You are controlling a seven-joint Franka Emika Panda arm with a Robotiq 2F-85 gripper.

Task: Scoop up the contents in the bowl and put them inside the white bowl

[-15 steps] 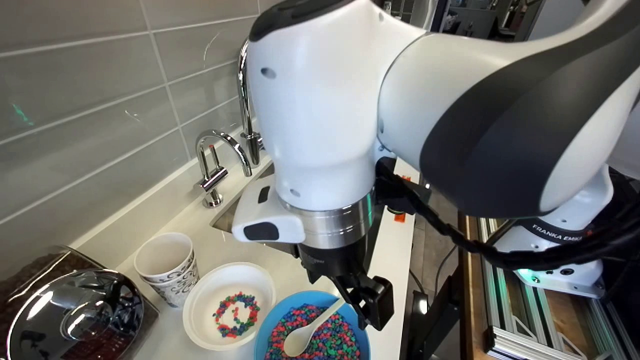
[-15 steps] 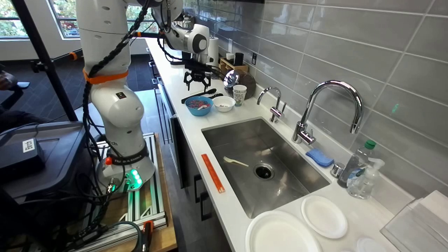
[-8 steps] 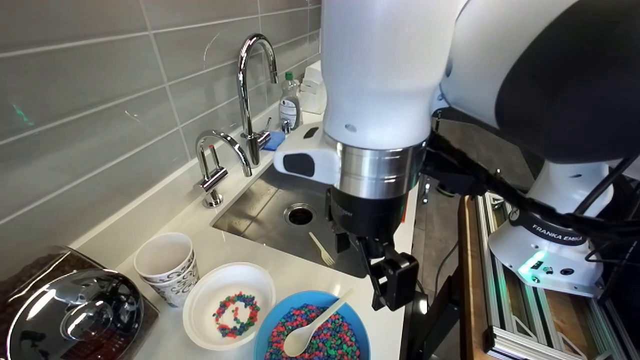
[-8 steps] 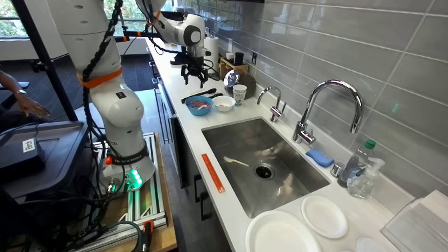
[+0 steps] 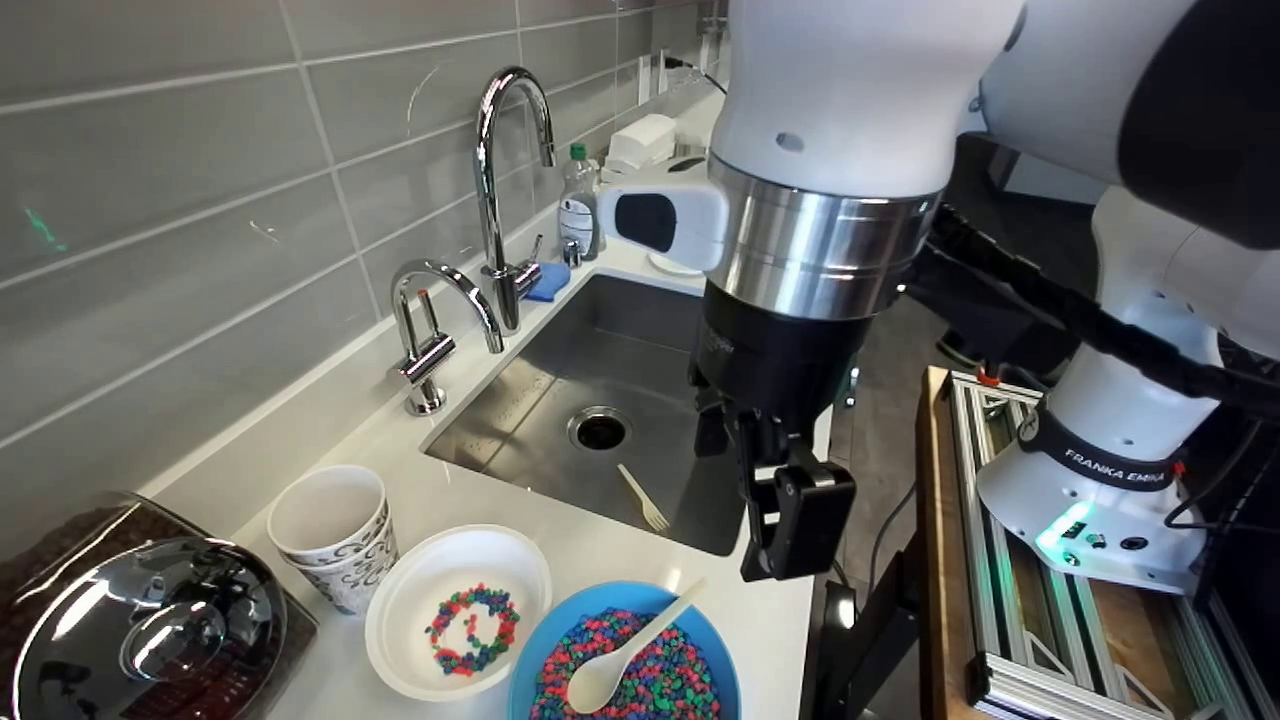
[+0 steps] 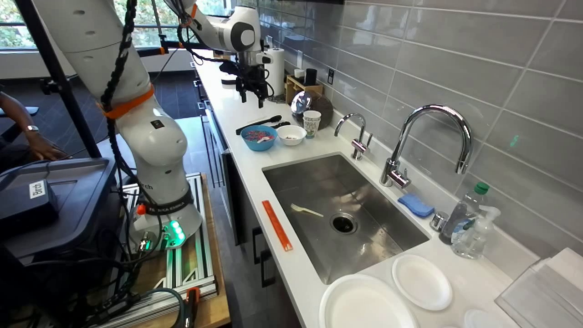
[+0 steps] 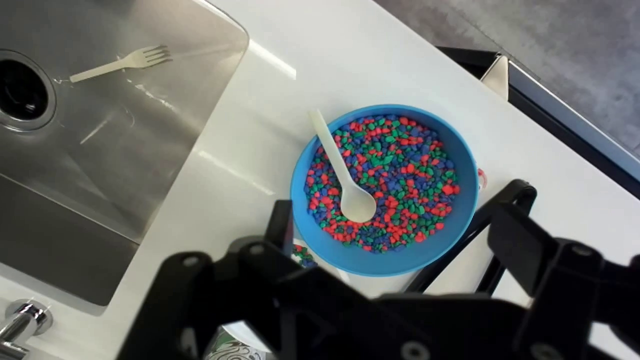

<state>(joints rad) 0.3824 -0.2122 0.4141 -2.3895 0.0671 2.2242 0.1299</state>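
Compared with one second ago, the gripper [image 7: 399, 232] has gone higher and farther from the blue bowl [image 7: 380, 262], while the spoon [image 7: 357, 202] has stayed lying on the contents [image 7: 410, 180] there. For the task it means, I suppose, a pause or an end of scooping (a small ring of bits [image 5: 492, 645] is inside the white bowl [image 5: 400, 600] just beside, but most remain). It points downward, jaws spread widely, and grasps nothing.

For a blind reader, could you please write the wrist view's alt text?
A spoon rests in a blue bowl of red, green and blue pebbly bits on a white counter, the open gripper in the foreground. A fork lies in the sink.
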